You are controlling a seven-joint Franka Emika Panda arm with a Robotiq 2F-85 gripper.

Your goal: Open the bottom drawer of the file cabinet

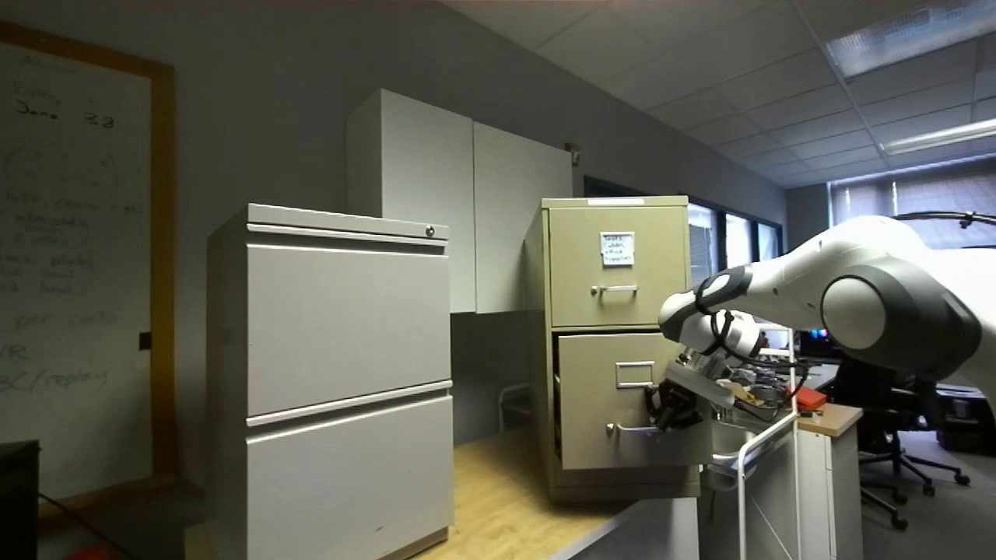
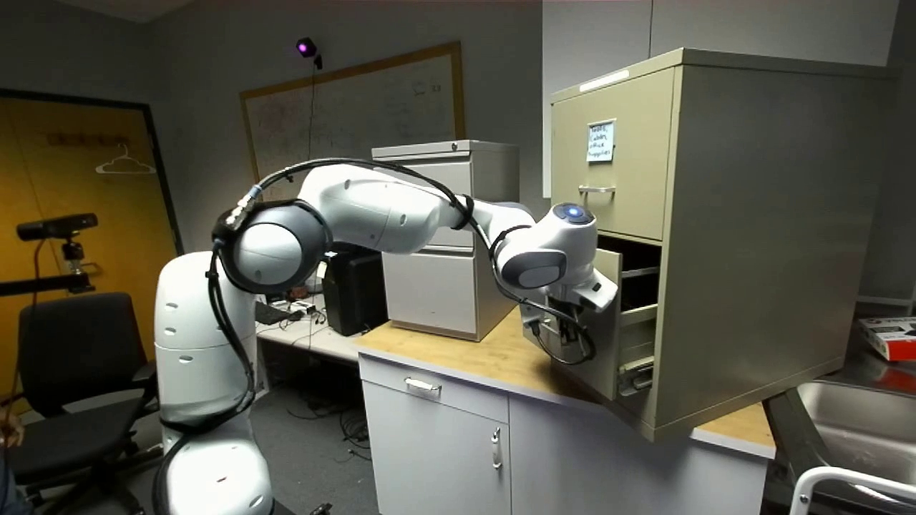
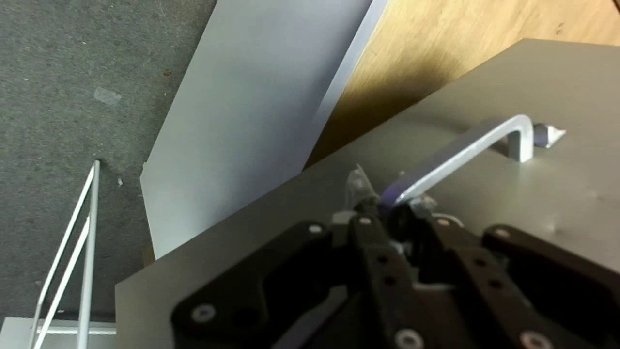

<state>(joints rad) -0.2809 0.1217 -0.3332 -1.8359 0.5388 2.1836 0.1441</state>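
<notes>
The tan-beige file cabinet (image 1: pixel 620 204) (image 2: pixel 758 214) stands on the wooden counter in both exterior views, with a paper label on its top drawer. Its bottom drawer (image 1: pixel 587 389) (image 2: pixel 605 350) is partly open; the drawer's side and rail show in the gap behind its front. The drawer front (image 3: pixel 571 194) fills much of the wrist view. My gripper (image 3: pixel 387 203) has its fingers closed around the free end of the silver handle (image 3: pixel 465 155). In an exterior view the gripper (image 1: pixel 663 412) covers one end of this handle (image 1: pixel 634 429). The fingertips are dark and partly hidden.
A light-grey two-panel cabinet (image 1: pixel 350 327) (image 2: pixel 429 286) stands beside the file cabinet on the wooden counter (image 1: pixel 498 482) (image 2: pixel 494 354). A white metal frame (image 1: pixel 766 435) (image 3: pixel 89 252) stands near the drawer. A sink (image 2: pixel 859 422) lies on the file cabinet's far side.
</notes>
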